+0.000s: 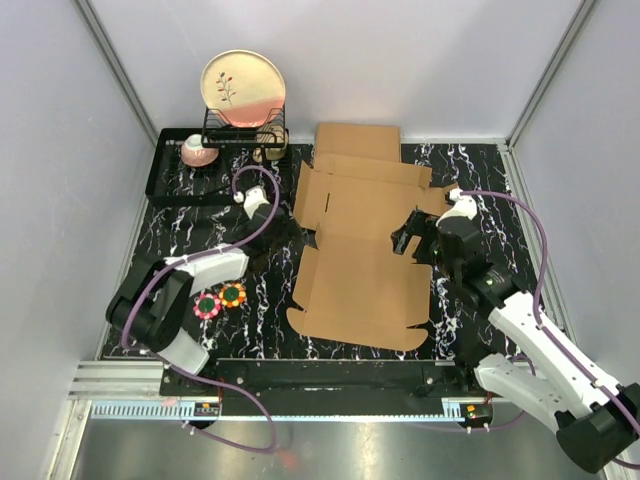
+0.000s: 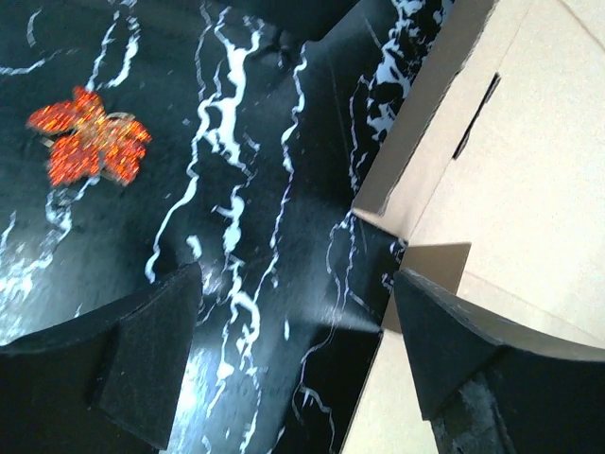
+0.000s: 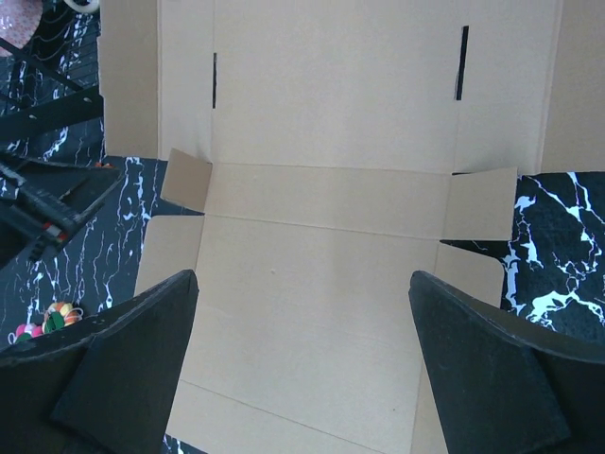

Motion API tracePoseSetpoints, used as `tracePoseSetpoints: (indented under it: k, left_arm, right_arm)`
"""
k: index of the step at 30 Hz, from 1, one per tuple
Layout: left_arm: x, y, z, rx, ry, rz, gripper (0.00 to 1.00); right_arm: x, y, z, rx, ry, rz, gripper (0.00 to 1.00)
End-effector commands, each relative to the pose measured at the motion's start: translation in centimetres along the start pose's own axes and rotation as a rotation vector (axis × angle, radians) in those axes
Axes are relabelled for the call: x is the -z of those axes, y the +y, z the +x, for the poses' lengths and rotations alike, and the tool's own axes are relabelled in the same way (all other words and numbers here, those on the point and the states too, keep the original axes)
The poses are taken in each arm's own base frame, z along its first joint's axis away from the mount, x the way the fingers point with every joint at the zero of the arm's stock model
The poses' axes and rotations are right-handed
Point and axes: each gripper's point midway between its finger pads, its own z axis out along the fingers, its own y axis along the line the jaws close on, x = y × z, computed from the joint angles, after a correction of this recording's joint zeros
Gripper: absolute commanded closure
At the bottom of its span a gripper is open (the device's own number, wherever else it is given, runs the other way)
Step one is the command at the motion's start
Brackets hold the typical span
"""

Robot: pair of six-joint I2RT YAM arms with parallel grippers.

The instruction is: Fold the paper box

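Observation:
The paper box is a flat brown cardboard cut-out sheet lying open in the middle of the black marbled table, with creases, side flaps and slots. My left gripper is open at the sheet's left edge. In the left wrist view its jaws straddle bare table, with the sheet's edge and a small flap by the right finger. My right gripper is open above the sheet's right part. In the right wrist view it hovers over the sheet's middle panels, holding nothing.
A brown cardboard panel forms the back end of the sheet. At the back left are a black tray, a pink cup and a wire rack holding a plate. Two small coloured flower-shaped pieces lie by the left arm, and a red-orange glittery butterfly shows in the left wrist view.

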Motion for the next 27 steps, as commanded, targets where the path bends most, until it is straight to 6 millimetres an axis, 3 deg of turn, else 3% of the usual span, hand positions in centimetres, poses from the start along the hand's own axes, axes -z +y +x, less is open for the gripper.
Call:
tracePoseSetpoints:
  k: [1, 9, 14, 23, 27]
  left_arm:
    - [-1.7, -4.8, -5.1, 0.019, -0.187, 0.104, 0.16]
    - [-4.5, -6.9, -6.0, -0.071, -0.201, 0.119, 0.17]
    - [-6.0, -7.5, -5.1, -0.094, -0.168, 0.129, 0.21]
    - [-7.3, -7.5, -4.1, -0.121, -0.148, 0.135, 0.41]
    - [-7.4, -7.5, -3.7, -0.135, -0.130, 0.149, 0.59]
  right_arm:
    - [1.2, 1.2, -1.9, -0.007, -0.046, -0.051, 0.00]
    - [0.8, 0.5, -0.5, 0.005, -0.011, -0.030, 0.00]
    - [0.8, 0.2, -0.4, 0.013, -0.008, -0.017, 0.00]
    - [1.2, 0.6, -1.7, 0.031, -0.026, -0.014, 0.00]
    - [1.5, 0.6, -1.9, 0.031, -0.029, -0.012, 0.00]
